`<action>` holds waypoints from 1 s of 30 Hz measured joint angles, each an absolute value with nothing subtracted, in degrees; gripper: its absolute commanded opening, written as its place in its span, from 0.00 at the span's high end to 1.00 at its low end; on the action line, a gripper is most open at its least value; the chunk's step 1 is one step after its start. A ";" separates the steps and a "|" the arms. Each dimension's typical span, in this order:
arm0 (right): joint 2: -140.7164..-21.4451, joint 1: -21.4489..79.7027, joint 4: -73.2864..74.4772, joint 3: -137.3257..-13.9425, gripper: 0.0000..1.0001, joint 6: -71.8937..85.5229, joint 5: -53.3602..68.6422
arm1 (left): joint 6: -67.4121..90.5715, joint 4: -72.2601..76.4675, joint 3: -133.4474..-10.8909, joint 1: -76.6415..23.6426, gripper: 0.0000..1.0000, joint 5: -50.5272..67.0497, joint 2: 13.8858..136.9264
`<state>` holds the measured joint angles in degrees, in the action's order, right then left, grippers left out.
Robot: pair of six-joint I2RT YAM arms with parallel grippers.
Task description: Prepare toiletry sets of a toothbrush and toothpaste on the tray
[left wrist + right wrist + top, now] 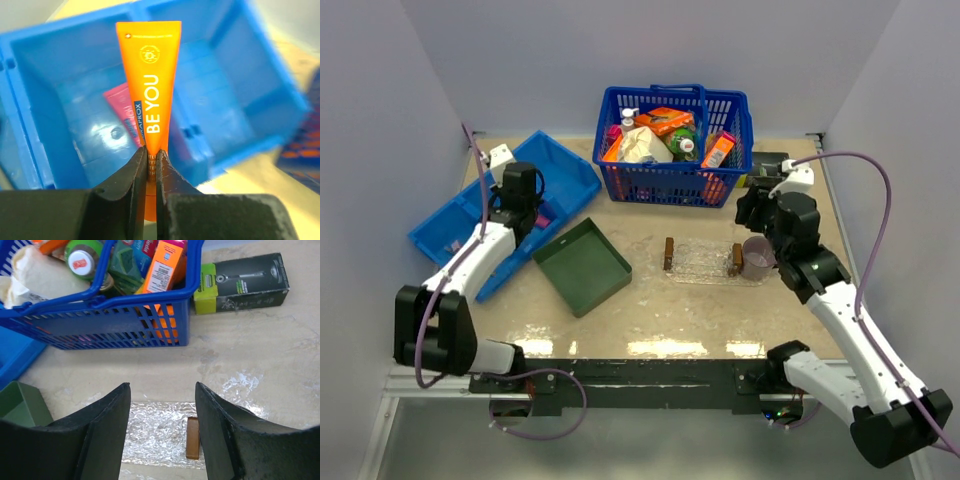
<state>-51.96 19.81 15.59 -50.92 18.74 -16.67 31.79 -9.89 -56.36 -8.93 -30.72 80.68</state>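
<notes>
Pincer on left arm (151, 152) nipping orange toothpaste (150, 75) over blue bin (240, 90), right pincer (161, 387) parted, empty

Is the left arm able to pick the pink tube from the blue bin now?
Probably not yet: the left gripper is shut on the orange tube, though the pink tube lies exposed beneath.

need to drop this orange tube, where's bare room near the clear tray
The clear tray is bare only between the brown blocks at its ends. The table is bare between it and the green tray, and along the near edge. Crowded: purple mug by its right end, blue basket behind.
</notes>
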 measured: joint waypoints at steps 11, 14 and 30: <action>-54.48 21.78 13.78 -56.07 0.39 18.35 -6.17 | 19.07 -3.97 -47.31 -11.97 1.00 -24.08 63.53; -57.82 26.35 13.47 -58.54 0.38 18.31 -5.61 | 13.96 -0.01 -43.81 -12.91 1.00 -14.59 58.46; -76.58 33.10 10.41 -73.38 0.33 27.29 6.02 | 3.42 11.94 -41.28 -31.81 1.00 9.52 55.86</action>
